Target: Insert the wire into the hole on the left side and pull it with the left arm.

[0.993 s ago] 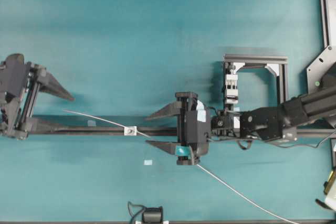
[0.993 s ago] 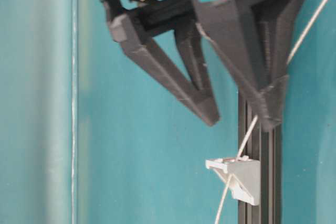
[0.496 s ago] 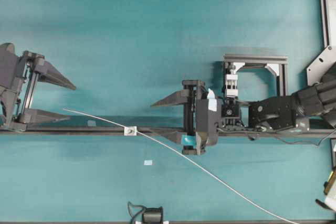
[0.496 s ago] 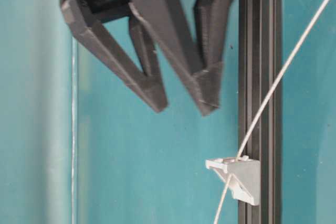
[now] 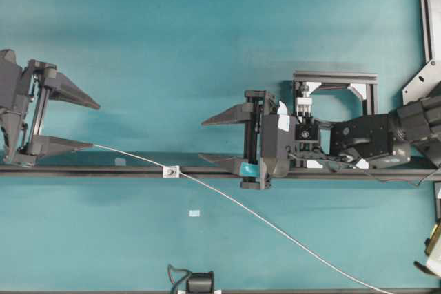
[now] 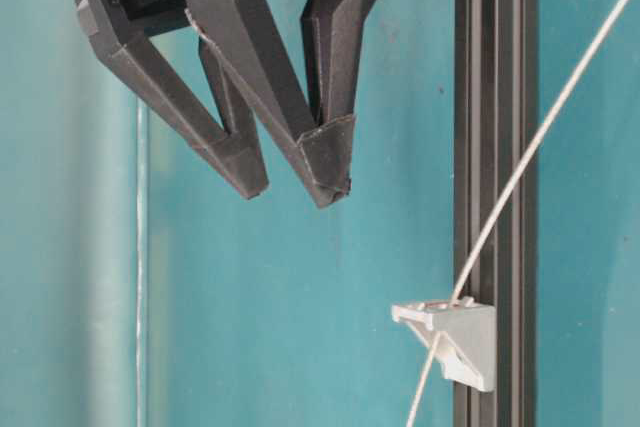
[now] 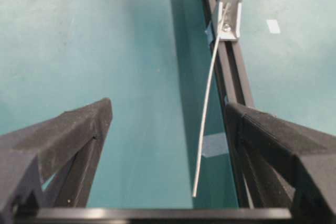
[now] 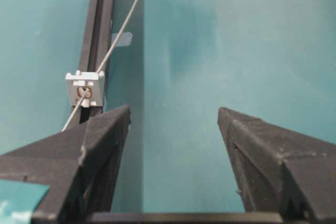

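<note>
1. The wire [image 5: 227,197] already runs through the hole [image 7: 226,26] in the small white block [image 5: 170,171] on the black rail [image 5: 124,171], so the threading looks done and the pull, I judge, is what remains.
2. Its free tip [image 7: 194,192] sticks out in the air above the counter [image 5: 207,46] between the fingers of my left end effector [image 5: 95,127], close to the lower finger, touching neither.
3. My left end effector stands wide apart, empty, pointing along the rail toward the block, placed to close on that tip.
4. My right end effector [image 5: 201,138] is also spread and empty, beyond the block, the wire passing beside and below it.
</note>
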`<state>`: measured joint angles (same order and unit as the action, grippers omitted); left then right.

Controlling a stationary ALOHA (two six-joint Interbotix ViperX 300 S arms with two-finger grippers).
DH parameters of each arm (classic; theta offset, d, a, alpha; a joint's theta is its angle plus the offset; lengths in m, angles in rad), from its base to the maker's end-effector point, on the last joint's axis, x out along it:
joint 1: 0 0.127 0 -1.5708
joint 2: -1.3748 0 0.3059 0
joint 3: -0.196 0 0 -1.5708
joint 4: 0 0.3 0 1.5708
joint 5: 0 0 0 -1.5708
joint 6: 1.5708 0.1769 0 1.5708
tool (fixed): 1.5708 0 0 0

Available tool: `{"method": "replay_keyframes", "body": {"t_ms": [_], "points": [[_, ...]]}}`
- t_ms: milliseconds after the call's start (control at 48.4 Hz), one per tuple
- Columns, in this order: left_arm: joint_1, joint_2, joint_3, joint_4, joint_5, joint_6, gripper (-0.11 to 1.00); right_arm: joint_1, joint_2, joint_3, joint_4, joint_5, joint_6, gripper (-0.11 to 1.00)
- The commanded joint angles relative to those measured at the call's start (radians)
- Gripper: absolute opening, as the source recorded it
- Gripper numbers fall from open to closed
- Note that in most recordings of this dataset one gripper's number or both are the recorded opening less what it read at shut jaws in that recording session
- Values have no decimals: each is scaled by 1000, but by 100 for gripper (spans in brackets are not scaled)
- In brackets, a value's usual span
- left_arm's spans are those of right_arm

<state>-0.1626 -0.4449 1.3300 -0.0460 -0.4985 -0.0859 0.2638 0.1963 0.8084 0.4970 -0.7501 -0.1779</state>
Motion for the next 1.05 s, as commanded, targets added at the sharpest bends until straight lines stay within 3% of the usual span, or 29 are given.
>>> {"method": "replay_keyframes", "body": {"t_ms": [0,1034], "points": [[5,-5,-6,2,-9,2,81,-2,-31,-6,-2,-8,-2,76],[5,-12,-38,3,-6,-9,80,-2,-72,-17,-2,25,9,76]]}}
